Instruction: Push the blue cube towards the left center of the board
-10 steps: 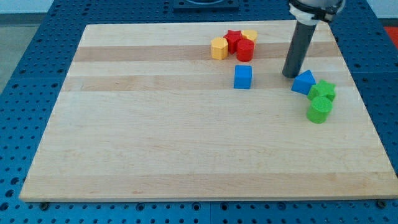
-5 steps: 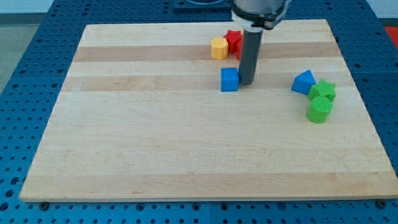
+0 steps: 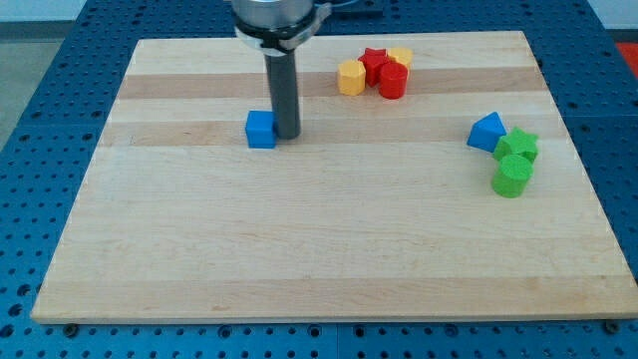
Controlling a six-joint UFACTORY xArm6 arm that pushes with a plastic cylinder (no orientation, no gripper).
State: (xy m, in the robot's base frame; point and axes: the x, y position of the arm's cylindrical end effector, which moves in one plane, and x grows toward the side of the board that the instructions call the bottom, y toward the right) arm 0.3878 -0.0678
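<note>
The blue cube [image 3: 261, 130] sits on the wooden board [image 3: 299, 239], left of the board's middle and in its upper half. My tip [image 3: 286, 135] stands on the board right against the cube's right side. The dark rod rises from there to the view's top edge.
A cluster near the top holds a yellow block [image 3: 351, 77], a red star [image 3: 375, 63], a red cylinder [image 3: 392, 81] and another yellow block [image 3: 401, 57]. At the right are a blue triangular block [image 3: 487, 132], a green star [image 3: 517, 146] and a green cylinder [image 3: 512, 177].
My tip swept left from beside the blue triangular block, met the blue cube and pushed it well to the left. The other blocks stayed put.
</note>
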